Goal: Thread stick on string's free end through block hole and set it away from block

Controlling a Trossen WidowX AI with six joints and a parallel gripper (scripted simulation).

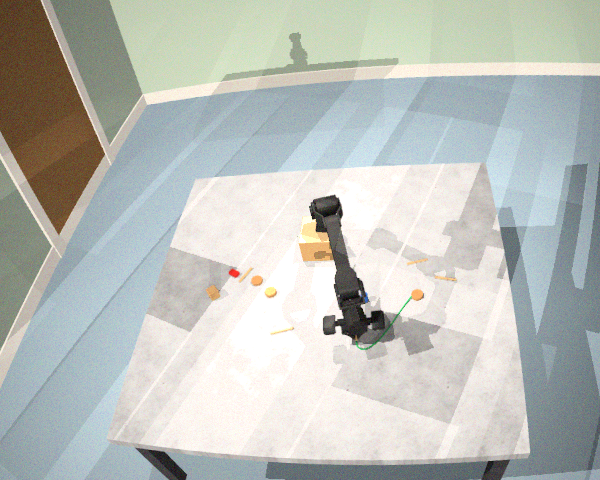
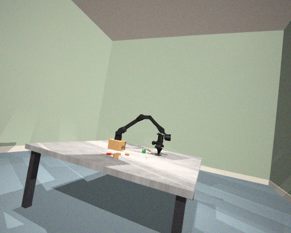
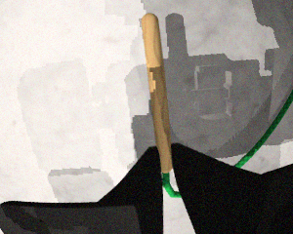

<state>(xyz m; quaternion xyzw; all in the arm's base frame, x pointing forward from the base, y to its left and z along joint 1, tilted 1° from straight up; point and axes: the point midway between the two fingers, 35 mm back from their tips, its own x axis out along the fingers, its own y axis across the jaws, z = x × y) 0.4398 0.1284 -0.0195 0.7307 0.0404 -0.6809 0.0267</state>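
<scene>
Between the block and the near edge of the counter (image 1: 290,403) (image 2: 95,159), the claw (image 1: 356,336) (image 2: 159,154) (image 3: 164,154) is clamping the stick (image 3: 158,93) by its string end, apparently leaving the far tip free for threading the block (image 1: 314,251) (image 2: 115,144).

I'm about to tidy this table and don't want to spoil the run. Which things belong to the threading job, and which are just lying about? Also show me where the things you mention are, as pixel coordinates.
In the job:
- stick in the gripper (image 3: 159,102)
- green string (image 1: 396,319) (image 3: 270,134)
- orange button (image 1: 417,294)
- holed block (image 1: 308,251) (image 2: 114,144)

Lying about:
- red piece (image 1: 234,273) (image 2: 108,154)
- small wooden cube (image 1: 213,292) (image 2: 115,156)
- four loose sticks
- two loose discs
</scene>
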